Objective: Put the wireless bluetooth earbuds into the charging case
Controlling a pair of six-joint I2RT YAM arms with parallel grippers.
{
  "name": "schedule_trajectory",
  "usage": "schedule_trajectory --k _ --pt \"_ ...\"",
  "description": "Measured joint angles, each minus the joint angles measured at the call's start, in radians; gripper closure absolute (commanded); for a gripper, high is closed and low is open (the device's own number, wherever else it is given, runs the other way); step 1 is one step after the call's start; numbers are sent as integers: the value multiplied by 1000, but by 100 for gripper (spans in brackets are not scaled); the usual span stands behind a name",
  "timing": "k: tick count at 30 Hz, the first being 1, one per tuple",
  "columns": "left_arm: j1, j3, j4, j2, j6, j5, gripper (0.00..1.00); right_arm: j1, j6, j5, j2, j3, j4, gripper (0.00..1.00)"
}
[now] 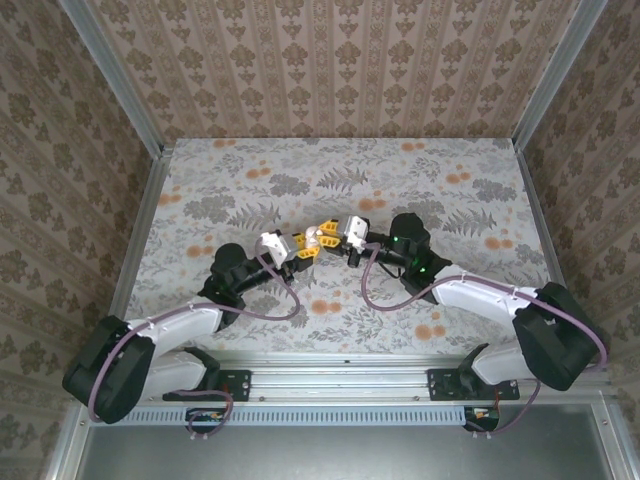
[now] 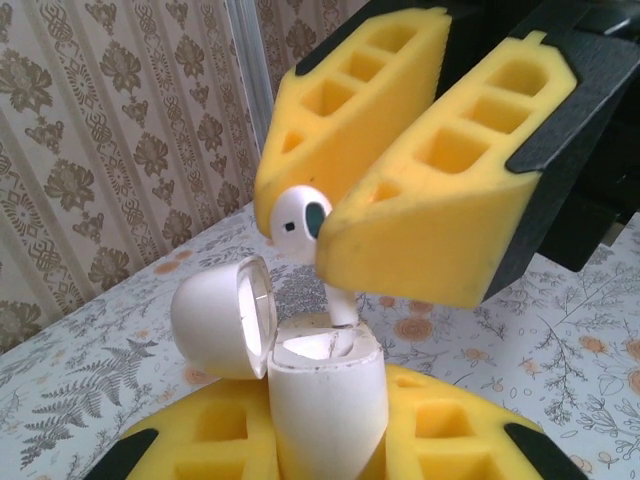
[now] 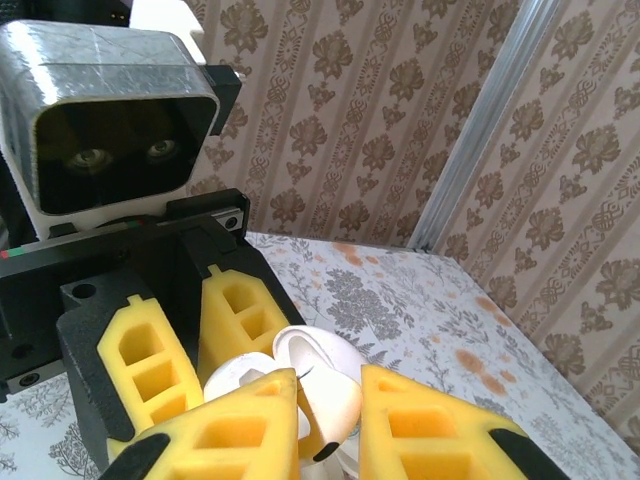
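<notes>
The charging case (image 2: 325, 400) is a white capsule standing upright between the yellow foam fingers of my left gripper (image 2: 325, 425), which is shut on it. Its lid (image 2: 215, 315) hangs open to the left. My right gripper (image 2: 310, 225) comes in from above, shut on a white earbud (image 2: 293, 222). The earbud's stem (image 2: 342, 303) points down and its tip touches the case's open mouth. In the right wrist view the earbud (image 3: 335, 415) sits between my right gripper's (image 3: 330, 435) foam pads, with the case (image 3: 240, 372) just beyond. From above, both grippers meet at mid-table (image 1: 315, 240).
The table (image 1: 250, 190) has a flower-printed cover with orange and grey patterns. Patterned walls with metal corner posts (image 1: 135, 110) close it in on three sides. The left arm's camera housing (image 3: 110, 130) hangs close above the left gripper.
</notes>
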Motion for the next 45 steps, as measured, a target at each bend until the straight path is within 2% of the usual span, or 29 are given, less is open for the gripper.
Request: schedule_trajectory --k 12,33,45 --pt "2 0 4 -5 0 -31 94 5 61 -1 60 3 88 82" --pt "0 -2 -12 -32 1 -33 95 17 65 0 -6 3 113 82" --pt "0 -3 -20 -63 1 -33 95 24 84 -5 14 16 121 82"
